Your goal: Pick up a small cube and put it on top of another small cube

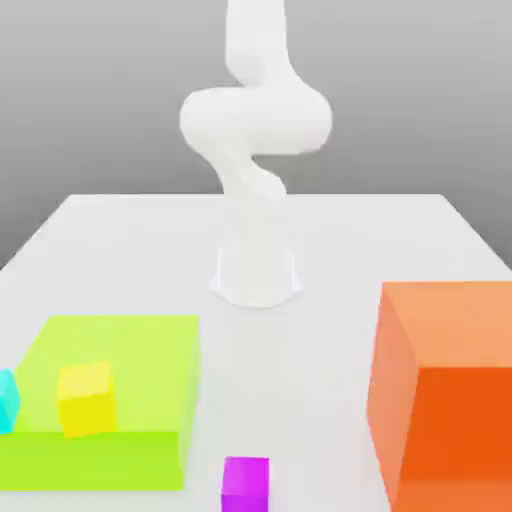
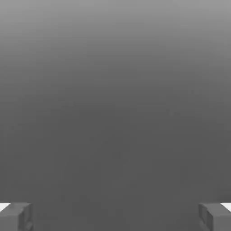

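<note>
The fingers (image 2: pixel 16 216) stood spread wide apart, released, with nothing between them; in the hand view the two grey tips sat at opposite edges and only a plain grey surface lay between and beyond them. The white arm (image 1: pixel 256 130) rose from its round base (image 1: pixel 256 275) near the middle of the white table (image 1: pixel 120 240), coiling upward out of the exterior view. Well apart from that base, toward the near edge at the exterior view's left, lay a flat lime-green block (image 1: pixel 130 350), and a small yellow cube (image 1: pixel 85 398) rested on top of it, close to the block's front edge. A small cyan cube (image 1: pixel 6 398) showed just beside the green block at the exterior view's left border, cut off by the frame, so whether it rested on the block or the table could not be told. A small magenta cube (image 1: pixel 245 480) sat on the table at the near edge, just to the exterior view's right of the green block and apart from it. A large orange block (image 1: pixel 450 400) stood on the table at the exterior view's right, well apart from the small cubes.
</note>
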Tool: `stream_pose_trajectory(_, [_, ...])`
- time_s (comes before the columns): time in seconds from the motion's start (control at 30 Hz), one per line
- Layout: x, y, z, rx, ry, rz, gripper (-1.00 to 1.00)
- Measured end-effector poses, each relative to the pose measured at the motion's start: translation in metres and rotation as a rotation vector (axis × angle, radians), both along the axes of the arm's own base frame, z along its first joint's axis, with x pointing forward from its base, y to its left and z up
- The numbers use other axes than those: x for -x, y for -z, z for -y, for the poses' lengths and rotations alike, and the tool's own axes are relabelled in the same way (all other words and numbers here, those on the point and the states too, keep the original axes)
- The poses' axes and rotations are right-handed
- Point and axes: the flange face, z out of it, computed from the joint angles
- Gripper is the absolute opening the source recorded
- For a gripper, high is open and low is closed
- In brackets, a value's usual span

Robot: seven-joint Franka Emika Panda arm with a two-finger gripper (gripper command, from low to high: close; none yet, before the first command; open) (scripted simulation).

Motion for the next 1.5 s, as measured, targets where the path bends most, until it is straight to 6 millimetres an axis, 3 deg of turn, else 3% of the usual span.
stream_pose_trajectory(0.3, [-0.081, 0.117, 0.003, -0.236, 0.326, -0.196, 0.0])
stream_pose_trajectory(0.6, [-0.125, 0.249, 0.007, -0.409, 0.69, -0.372, 0.0])
stream_pose_trajectory(0.83, [-0.133, 0.355, 0.01, -0.5, 1.002, -0.488, 0.0])
stream_pose_trajectory(1.1, [-0.114, 0.475, 0.011, -0.553, 1.37, -0.589, 0.0])
stream_pose_trajectory(1.27, [-0.112, 0.541, 0.011, -0.555, 1.411, -0.597, 0.0])
stream_pose_trajectory(1.3, [-0.111, 0.548, 0.011, -0.555, 1.412, -0.597, -1.0])
stream_pose_trajectory(1.5, [-0.111, 0.552, 0.011, -0.557, 1.411, -0.595, -1.0])
